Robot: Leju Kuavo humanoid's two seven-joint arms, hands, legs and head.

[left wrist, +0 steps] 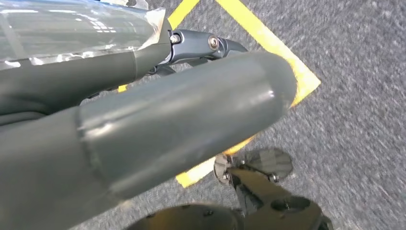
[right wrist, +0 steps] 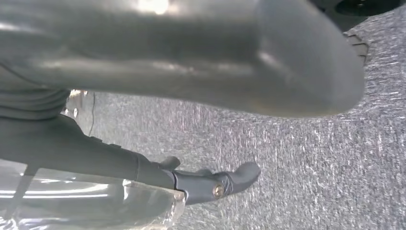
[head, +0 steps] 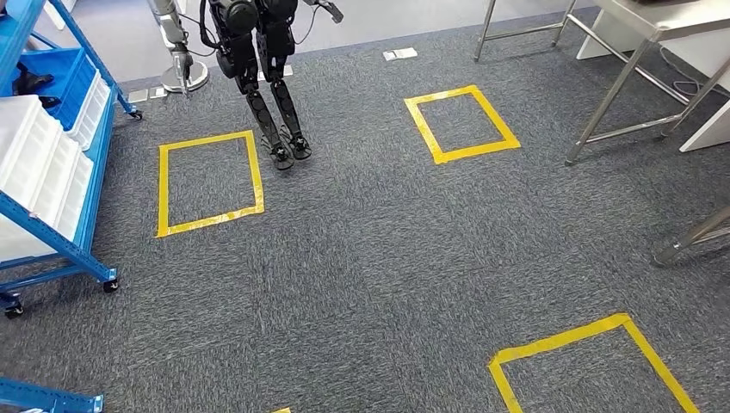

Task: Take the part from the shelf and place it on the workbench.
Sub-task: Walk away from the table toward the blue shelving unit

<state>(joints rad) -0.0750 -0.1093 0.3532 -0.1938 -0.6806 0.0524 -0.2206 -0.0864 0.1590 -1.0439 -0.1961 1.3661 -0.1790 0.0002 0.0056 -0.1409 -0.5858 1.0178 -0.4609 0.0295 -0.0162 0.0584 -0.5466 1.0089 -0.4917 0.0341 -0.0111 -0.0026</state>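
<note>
We are standing on grey carpet [head: 370, 258] with the blue shelf [head: 93, 176] off to our left and the steel-legged bench [head: 621, 84] well apart from it, across the floor to the right. Our left hand [left wrist: 143, 115] and right hand [right wrist: 191, 62] hang over the floor. On each, one dark finger of the fingers [left wrist: 206, 44] lies out straight beside the thick thumb. A clear, shiny film [left wrist: 72, 33] sits against each hand, and we cannot tell whether it wraps something held, so we cannot say if the fingers are open or gripping.

We cannot pick out the part with certainty. The shelf carries white bins [head: 34, 163], and something dark [head: 26, 82] lies in an upper blue tray, too small to name. Its long axis and heading cannot be read from here.

The risks we see:
- Another robot [head: 258, 60] stands near the shelf, beside a yellow taped square [head: 163, 189]. Walking in could bring us into contact with it.
- The shelf is on castors and may roll if we lean on it.
- Reaching before the part's lie is clear could mean a skewed grasp and a drop on the way to the bench.
</note>
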